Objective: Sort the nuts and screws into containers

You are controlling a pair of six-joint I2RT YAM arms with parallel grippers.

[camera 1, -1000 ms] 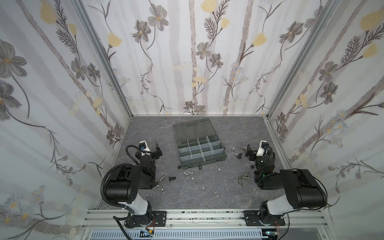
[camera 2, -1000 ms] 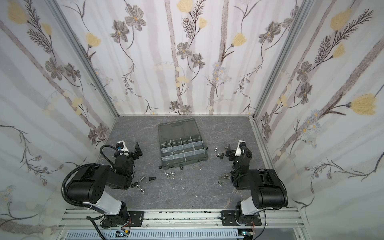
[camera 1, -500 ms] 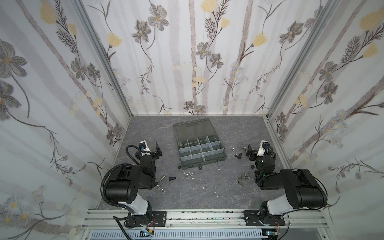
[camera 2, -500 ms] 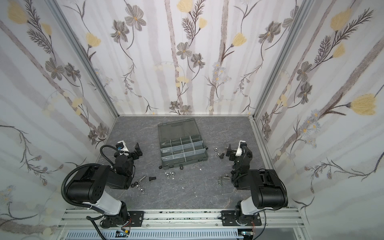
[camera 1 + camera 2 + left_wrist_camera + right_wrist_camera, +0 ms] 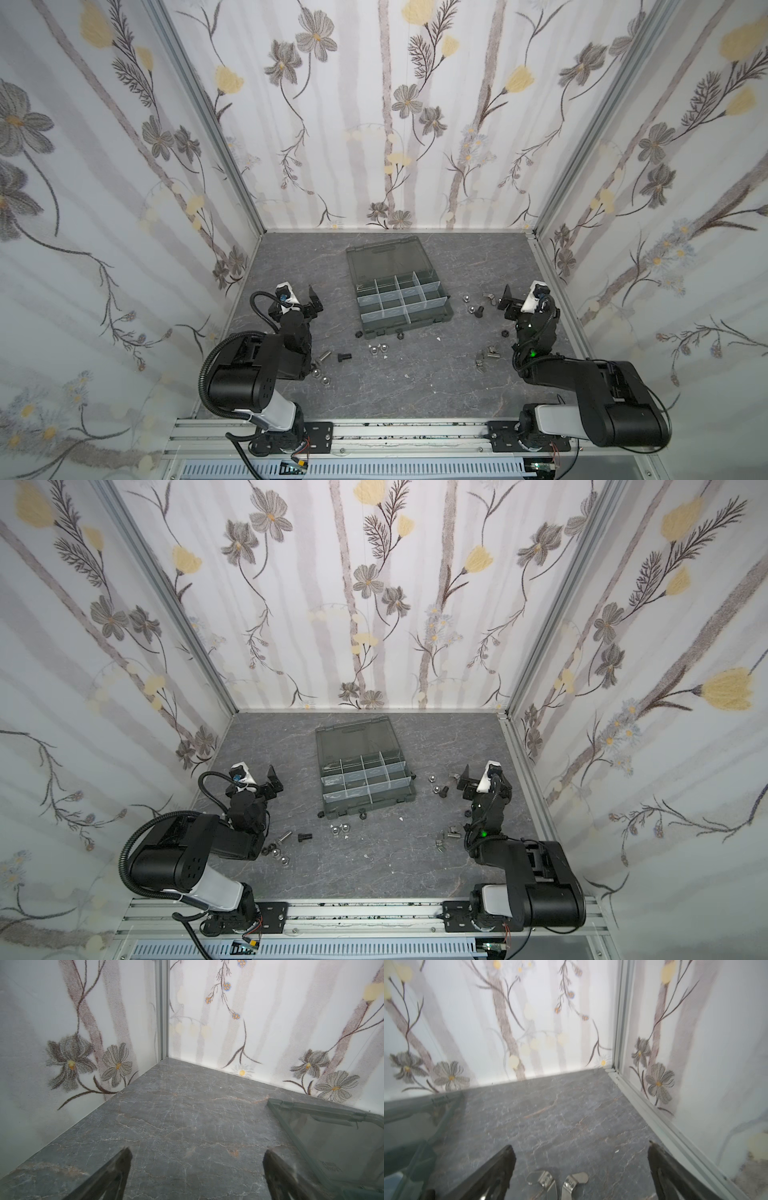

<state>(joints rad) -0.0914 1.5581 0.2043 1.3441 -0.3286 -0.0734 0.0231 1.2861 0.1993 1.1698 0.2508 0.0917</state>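
The dark grey organizer box lies mid-table, its containers open and its smoky lid flat behind. Screws and nuts lie loose on both sides: a silver screw, a black screw and silver nuts on the left, nuts and a black screw on the right. My left gripper is open over bare table. My right gripper is open too, with two silver winged nuts lying just short of its fingertips.
Flowered walls close in the table on three sides, with a metal rail along the right wall's foot. The lid's corner lies close beside my left gripper. More silver pieces and a black nut lie beside the right arm.
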